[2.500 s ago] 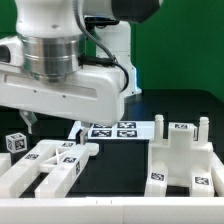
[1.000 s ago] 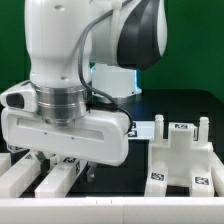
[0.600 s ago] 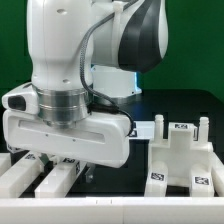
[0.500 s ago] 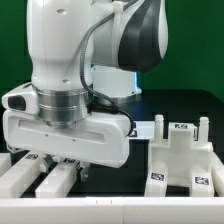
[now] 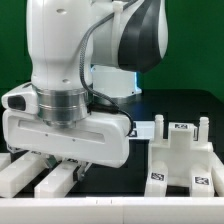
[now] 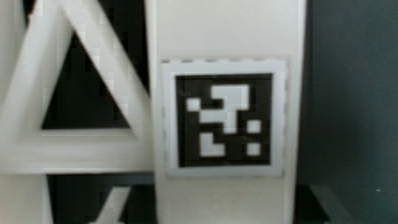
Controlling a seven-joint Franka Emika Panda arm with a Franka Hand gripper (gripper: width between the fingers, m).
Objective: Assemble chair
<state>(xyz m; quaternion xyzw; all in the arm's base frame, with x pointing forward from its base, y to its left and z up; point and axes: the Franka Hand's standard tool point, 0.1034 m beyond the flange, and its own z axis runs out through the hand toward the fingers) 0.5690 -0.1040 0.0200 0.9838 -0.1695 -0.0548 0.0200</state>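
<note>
Several white chair parts lie at the exterior view's lower left; the nearest is a long bar (image 5: 60, 183) beside another white piece (image 5: 14, 177). My gripper (image 5: 62, 162) has come down onto them, its fingers mostly hidden under the big white hand. In the wrist view a white bar (image 6: 226, 50) with a black-and-white tag (image 6: 226, 120) runs straight between my jaws, and my gripper (image 6: 226, 205) straddles it. The fingertips are too dark and blurred to show contact. The bar is one side of a framed chair piece (image 6: 63, 110).
A larger white chair part (image 5: 185, 160) with several tags stands at the exterior view's right. A corner of the marker board (image 5: 146, 128) shows behind the arm. The arm's body blocks most of the left half. Black tabletop lies between the two groups.
The arm dropped from above the parts to sit low over them. Over the last second the hand has come down a little further while the jaws have drawn in around the tagged bar.
</note>
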